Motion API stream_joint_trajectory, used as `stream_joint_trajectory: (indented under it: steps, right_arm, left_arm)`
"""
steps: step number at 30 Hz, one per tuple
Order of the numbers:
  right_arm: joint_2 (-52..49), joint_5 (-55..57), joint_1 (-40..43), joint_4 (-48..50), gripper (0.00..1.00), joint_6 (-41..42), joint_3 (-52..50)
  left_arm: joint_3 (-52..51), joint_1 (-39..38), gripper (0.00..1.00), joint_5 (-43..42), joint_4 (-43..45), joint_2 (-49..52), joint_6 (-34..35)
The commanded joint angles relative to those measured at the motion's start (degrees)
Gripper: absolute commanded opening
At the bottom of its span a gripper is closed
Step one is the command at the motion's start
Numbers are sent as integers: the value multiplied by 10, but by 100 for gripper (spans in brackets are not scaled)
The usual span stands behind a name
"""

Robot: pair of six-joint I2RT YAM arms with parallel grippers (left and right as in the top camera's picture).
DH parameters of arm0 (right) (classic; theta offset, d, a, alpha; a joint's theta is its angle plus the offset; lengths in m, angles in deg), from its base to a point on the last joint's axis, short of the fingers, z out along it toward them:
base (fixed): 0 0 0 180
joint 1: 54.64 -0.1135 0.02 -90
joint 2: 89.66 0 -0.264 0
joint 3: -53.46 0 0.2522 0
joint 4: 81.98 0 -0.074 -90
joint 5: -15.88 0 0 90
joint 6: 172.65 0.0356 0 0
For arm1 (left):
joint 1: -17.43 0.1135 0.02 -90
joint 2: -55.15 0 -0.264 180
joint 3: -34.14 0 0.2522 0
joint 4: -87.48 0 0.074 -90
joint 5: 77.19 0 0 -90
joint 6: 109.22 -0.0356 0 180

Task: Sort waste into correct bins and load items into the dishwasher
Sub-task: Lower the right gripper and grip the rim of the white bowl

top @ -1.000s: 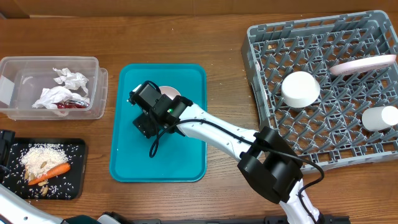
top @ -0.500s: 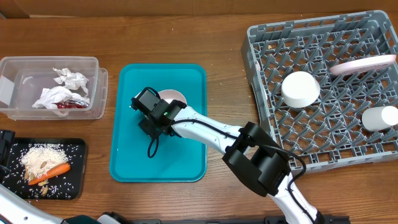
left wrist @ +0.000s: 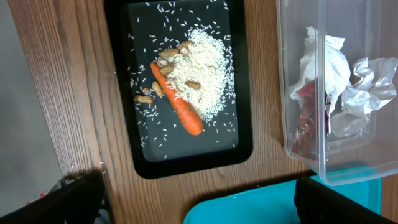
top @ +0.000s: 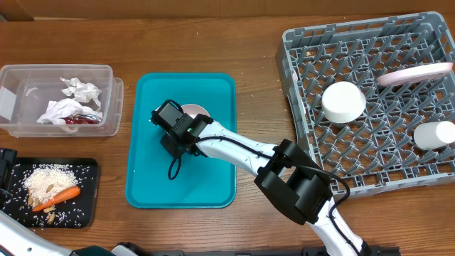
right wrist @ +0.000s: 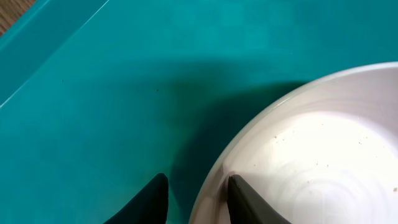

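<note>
A pale bowl (right wrist: 311, 149) sits at the back of the teal tray (top: 181, 185); only a sliver of that bowl (top: 200, 109) shows past the wrist from overhead. My right gripper (right wrist: 198, 182) straddles its rim, one finger inside against the wall, the other outside with a small gap to the rim. My left gripper (left wrist: 199, 208) hovers wide open and empty between the black tray (left wrist: 244, 93) and the teal tray. The carrot (left wrist: 177, 102) and rice (left wrist: 205, 68) lie in the black tray. The clear tub (left wrist: 292, 93) holds napkins (left wrist: 333, 71) and a red wrapper (left wrist: 305, 121).
The grey dish rack (top: 288, 78) at the right holds an upturned white bowl (top: 343, 101), a pink plate (top: 414, 74) on edge and a white cup (top: 435, 135). The right arm stretches from the front edge across the teal tray.
The right wrist came down a little onto the bowl's rim, and its fingers narrowed. The left arm stayed still.
</note>
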Motion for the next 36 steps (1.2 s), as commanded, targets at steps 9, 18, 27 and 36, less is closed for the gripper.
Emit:
stream_joint_trajectory:
  steps: [9,18,27,36]
  right_arm:
    - [37,5,3,-2,23,12,17]
    - [55,5,4,-2,16,26,17]
    - [57,5,4,-7,15,28,17]
    - [56,5,4,-20,4,31,16]
  left_arm:
    - [1,2,100,-2,0,-5,3]
    - [1,2,100,-2,0,-5,3]
    - [1,2,100,-2,0,-5,3]
    - [1,2,100,-2,0,-5,3]
